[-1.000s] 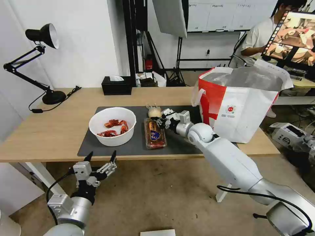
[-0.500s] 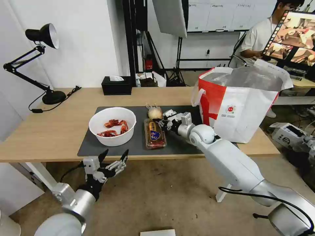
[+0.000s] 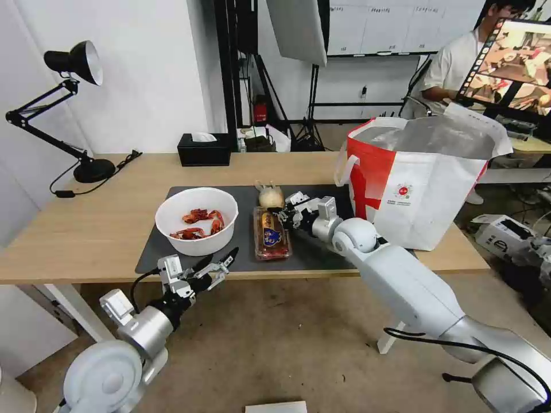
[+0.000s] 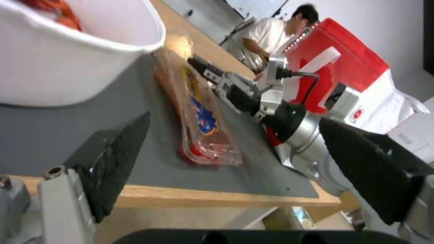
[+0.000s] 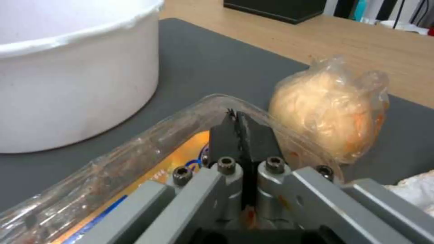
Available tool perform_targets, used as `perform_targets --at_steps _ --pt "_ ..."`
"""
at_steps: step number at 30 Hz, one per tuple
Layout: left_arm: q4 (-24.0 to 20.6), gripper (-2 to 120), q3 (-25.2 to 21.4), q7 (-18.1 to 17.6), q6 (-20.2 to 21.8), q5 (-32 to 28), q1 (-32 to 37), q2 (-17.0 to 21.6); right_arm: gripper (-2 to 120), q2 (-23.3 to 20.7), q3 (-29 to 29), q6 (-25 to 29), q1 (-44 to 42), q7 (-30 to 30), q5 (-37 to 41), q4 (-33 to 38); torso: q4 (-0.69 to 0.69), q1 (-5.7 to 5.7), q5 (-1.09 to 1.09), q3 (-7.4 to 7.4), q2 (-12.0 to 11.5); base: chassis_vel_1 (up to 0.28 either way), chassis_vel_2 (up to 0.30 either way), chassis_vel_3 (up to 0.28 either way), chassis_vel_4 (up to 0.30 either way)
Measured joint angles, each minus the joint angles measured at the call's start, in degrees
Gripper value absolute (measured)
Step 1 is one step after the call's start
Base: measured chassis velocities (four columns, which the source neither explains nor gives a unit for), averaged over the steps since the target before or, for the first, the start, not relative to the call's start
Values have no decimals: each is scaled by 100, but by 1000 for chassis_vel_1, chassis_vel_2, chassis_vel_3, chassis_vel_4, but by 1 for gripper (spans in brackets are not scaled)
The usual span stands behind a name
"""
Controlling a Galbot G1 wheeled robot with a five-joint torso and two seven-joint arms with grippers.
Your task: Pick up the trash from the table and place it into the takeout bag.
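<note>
Light wood runs the length of the table (image 3: 86, 229), with a dark grey mat (image 3: 241, 252) on top. Right gripper (image 3: 282, 213) is down on the mat, black fingers (image 5: 239, 135) pressed tight together, pinching the far rim of the clear plastic tray (image 3: 271, 234). Just beside those fingers sits the small beige knotted bundle (image 3: 271, 197), touching the tray's far end. A scrap of crumpled white tissue (image 5: 413, 191) peeks in beside the gripper. Further left on the mat stands the white bowl (image 3: 197, 221), red crayfish shells (image 3: 198, 222) inside. Left gripper (image 3: 217, 266) hovers at the table's near edge, below the bowl, fingers spread wide, grasping nothing. Out right, the takeout bag (image 3: 419, 183) stands upright on the table, mouth open, foil lining showing.
</note>
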Motion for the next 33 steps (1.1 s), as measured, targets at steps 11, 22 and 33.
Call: perform_targets --at_steps 11,22,33 --pt "443 100 486 -1 -86 -137 -410 -28 0 -16 -69 -2 47 -45 5 -18 0 0 1 0 0 0 0 0 0" --pt "882 100 718 -159 -138 -252 -879 88 0 44 -172 2 135 -160 8 -142 0 0 0 0 0 0 0 0 0" --pt "1106 100 1099 -246 -146 -410 -1359 211 0 43 -189 10 157 -166 11 -137 0 0 0 0 -1 0 0 0 0"
